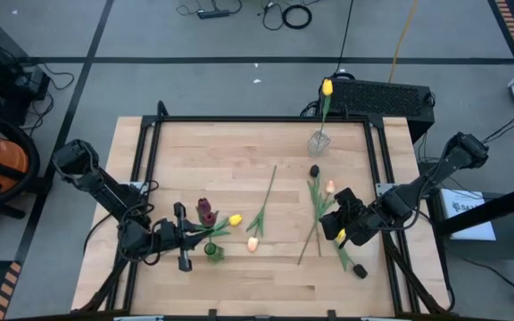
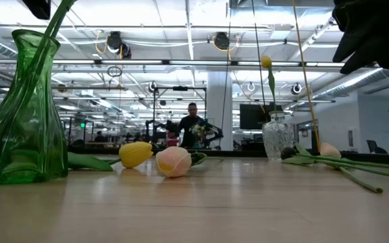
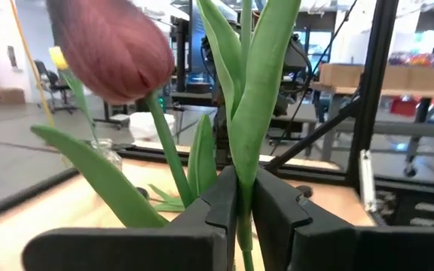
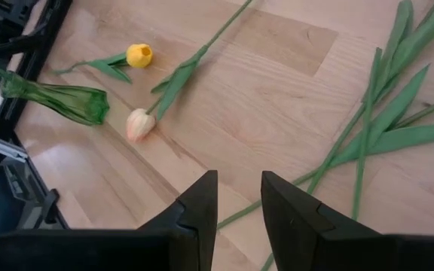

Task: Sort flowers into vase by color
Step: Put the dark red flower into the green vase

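Left gripper (image 3: 243,207) at the surface's (image 1: 239,143) near-left, fingers pinched on a dark red tulip's (image 1: 205,211) stem, which stands in the green vase (image 1: 212,252). Right gripper (image 4: 238,197) fingers apart, empty, over loose tulips (image 1: 321,201) at right. Yellow tulip (image 1: 327,87) sits in clear vase (image 1: 319,142), far edge.

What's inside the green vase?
The green vase holds a dark red tulip, its stem between the left gripper's fingers. The vase bottom is hidden from above; a second dark red tulip's stem stands in the vase too.
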